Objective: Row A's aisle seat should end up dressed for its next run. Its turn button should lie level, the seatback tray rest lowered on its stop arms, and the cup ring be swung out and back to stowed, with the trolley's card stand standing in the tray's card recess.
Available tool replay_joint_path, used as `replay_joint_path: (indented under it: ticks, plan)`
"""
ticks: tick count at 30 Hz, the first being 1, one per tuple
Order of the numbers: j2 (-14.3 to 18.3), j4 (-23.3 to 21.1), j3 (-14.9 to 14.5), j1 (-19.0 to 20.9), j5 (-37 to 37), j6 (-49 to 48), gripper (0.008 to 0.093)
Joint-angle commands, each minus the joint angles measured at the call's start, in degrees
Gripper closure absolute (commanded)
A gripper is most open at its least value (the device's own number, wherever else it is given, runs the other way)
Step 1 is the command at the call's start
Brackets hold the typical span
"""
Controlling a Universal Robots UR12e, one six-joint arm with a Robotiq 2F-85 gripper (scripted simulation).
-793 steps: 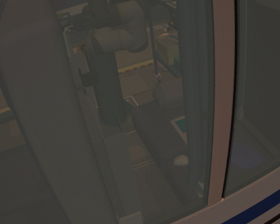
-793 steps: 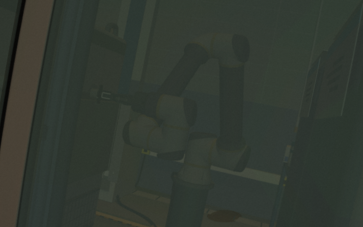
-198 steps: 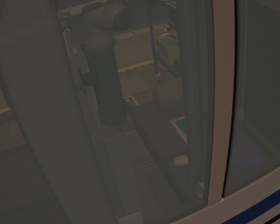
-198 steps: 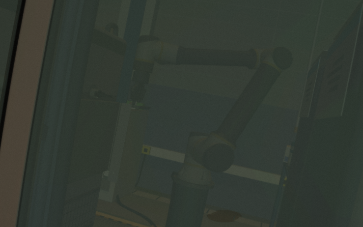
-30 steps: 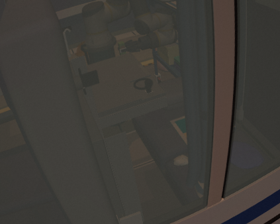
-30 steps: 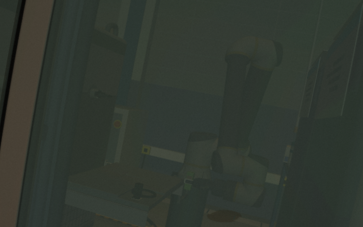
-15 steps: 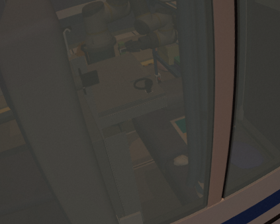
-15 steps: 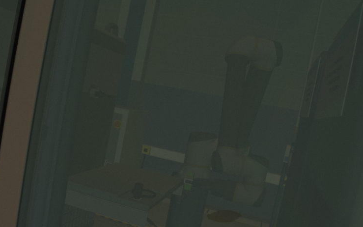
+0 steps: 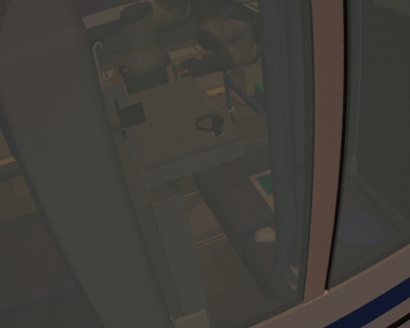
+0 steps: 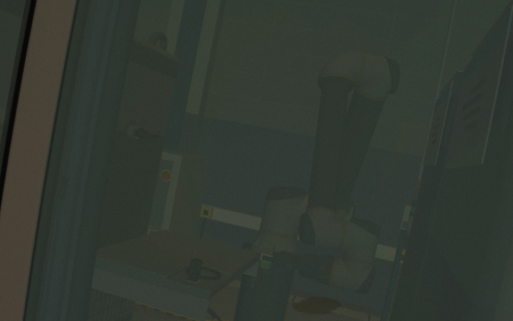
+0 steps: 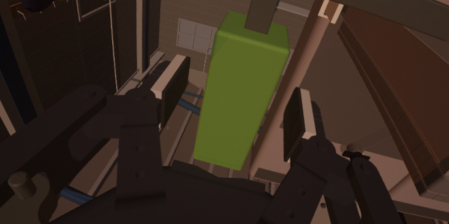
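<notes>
The green block-shaped handle [image 11: 242, 88] hangs on a grey stem at the edge of the lowered seatback tray [image 9: 185, 126], and it lies between my fingers in the wrist camera. My gripper [image 11: 230, 105] is open and holds nothing. In the side cameras the handle shows as a small green piece [image 10: 267, 255] at the tray's far corner, next to the arm's wrist. The tray [image 10: 166, 255] lies flat, and the dark cup ring [image 9: 209, 122] rests on its top surface [image 10: 200, 273]. The turn button and card stand are too dim to make out.
The tray's brown underside [image 11: 394, 81] and a beam close in on the right of the gripper. A dark seat back [image 9: 59, 160] and a window pillar [image 9: 325, 145] block much of the side camera. The arm's base [image 10: 286, 215] stands behind the tray.
</notes>
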Motion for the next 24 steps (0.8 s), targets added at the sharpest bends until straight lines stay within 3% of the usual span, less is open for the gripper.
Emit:
replay_joint_path:
  ticks: [1,24]
  plan:
    - [0.0,0.0,0.0,0.0,0.0,0.0,0.0314]
    - [0.4,0.6,-1.0,1.6,1.5,0.0,0.0314]
